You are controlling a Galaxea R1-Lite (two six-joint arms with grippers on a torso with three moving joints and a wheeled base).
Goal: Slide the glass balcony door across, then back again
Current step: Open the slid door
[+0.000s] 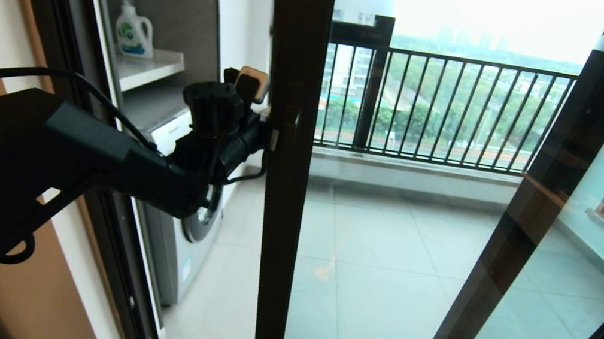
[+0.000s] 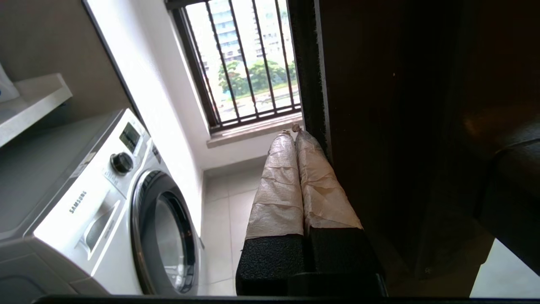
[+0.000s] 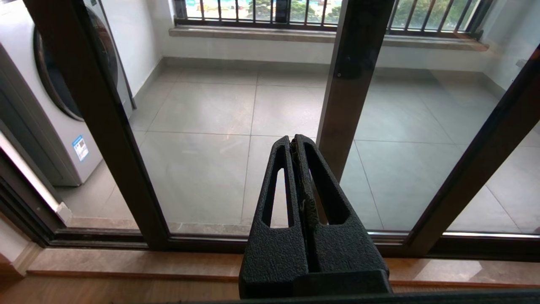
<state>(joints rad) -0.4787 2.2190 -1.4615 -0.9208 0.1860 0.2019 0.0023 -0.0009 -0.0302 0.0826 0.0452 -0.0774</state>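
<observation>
The glass balcony door [image 1: 386, 249] stands partly slid to the right, its dark brown left stile [image 1: 276, 202] near the middle of the head view. An open gap lies to the left of that stile. My left gripper [image 1: 266, 135] is raised at mid-height against the stile's edge. Its taped fingers [image 2: 280, 181] are shut on nothing, and the right one lies along the dark stile [image 2: 379, 126]. My right gripper [image 3: 294, 140] is out of the head view; it hangs low, shut and empty, facing the lower glass [image 3: 202, 169] without touching it.
A white washing machine [image 1: 186, 248] stands on the balcony behind the gap, under a shelf with a detergent bottle [image 1: 133, 32]. The fixed outer frame [image 1: 51, 33] bounds the gap on the left. A second dark stile [image 1: 514, 245] slants at the right. Black railing [image 1: 457, 109] runs behind.
</observation>
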